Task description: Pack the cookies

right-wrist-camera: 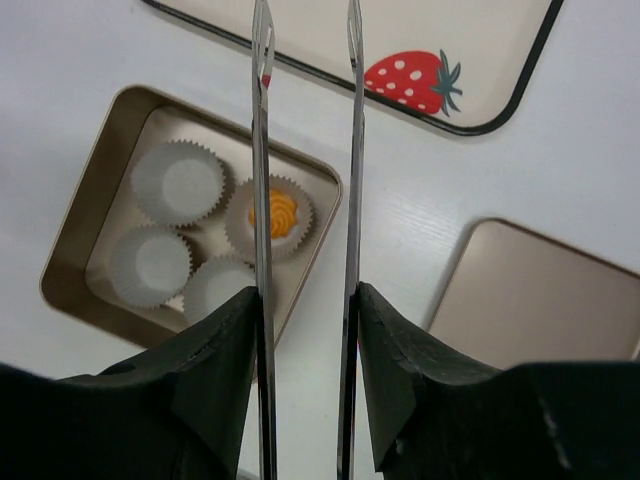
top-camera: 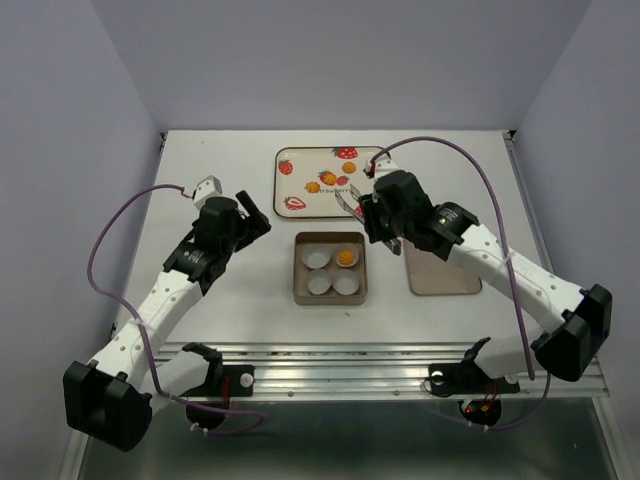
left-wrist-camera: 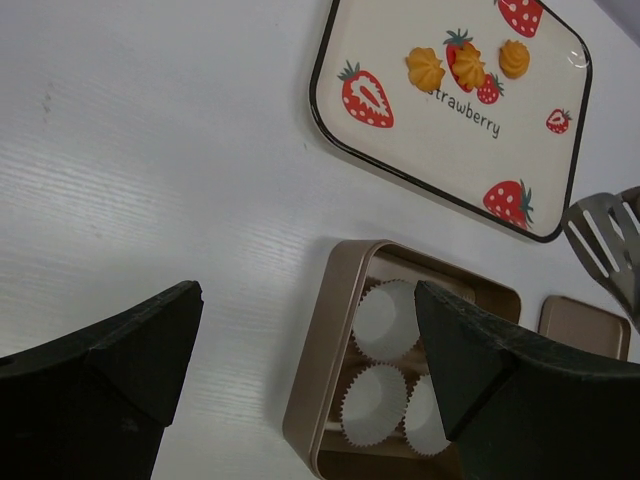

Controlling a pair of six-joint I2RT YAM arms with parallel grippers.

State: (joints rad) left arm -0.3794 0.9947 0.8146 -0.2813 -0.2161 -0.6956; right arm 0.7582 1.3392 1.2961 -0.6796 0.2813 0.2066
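Three orange-yellow cookies (left-wrist-camera: 425, 68) lie on the strawberry-print tray (left-wrist-camera: 420, 135) at the back of the table. A fourth cookie (right-wrist-camera: 273, 213) sits in a white paper cup in the far right corner of the square metal tin (right-wrist-camera: 70, 255); the tin's other three cups (right-wrist-camera: 178, 182) hold nothing. My right gripper (right-wrist-camera: 305, 300) is shut on metal tongs (right-wrist-camera: 352, 150), whose two blades stand apart with nothing between them, over the gap between tin and tray. My left gripper (left-wrist-camera: 305, 300) hangs open to the left of the tin (left-wrist-camera: 320, 350), holding nothing.
The tin's flat lid (top-camera: 440, 270) lies to the right of the tin (top-camera: 298, 270). The tray (top-camera: 310, 165) sits just behind the tin. The tongs' slotted tip (left-wrist-camera: 605, 240) shows near the tray's right corner in the left wrist view.
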